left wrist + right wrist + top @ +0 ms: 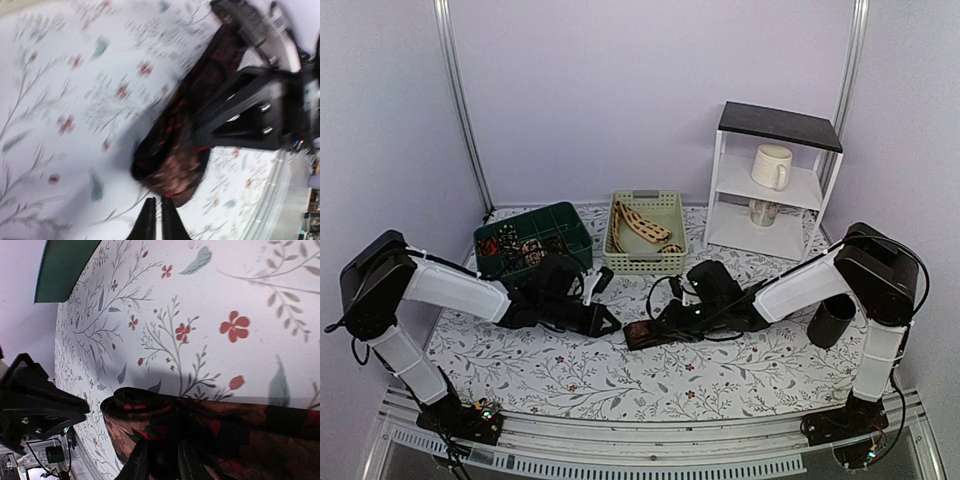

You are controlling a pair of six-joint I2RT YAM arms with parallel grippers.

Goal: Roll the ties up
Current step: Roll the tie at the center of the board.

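The dark tie (645, 332) lies on the bench (570, 378) at mid-width, between the two arms, with its left end curled into a small loose roll. Your right end effector (160, 455) is clamped on the fabric just behind that roll. Your left end effector (156, 212) is clenched on nothing, its tips just short of the roll.

To do this turn well, I judge, hold the right grip low with the fabric taut. Brace the roll with the left tips so it winds straight and does not cone or spring open.

The right wrist view shows the curl's layers and the fabric between the fingers (137, 462), which the arms hide in the top view. The left wrist view shows the roll end-on, though blurred. The top view shows the green bin (570, 222) with its coils (515, 245), and the beige basket (645, 262) holding the beige tie (640, 225). Both sit beyond the work.
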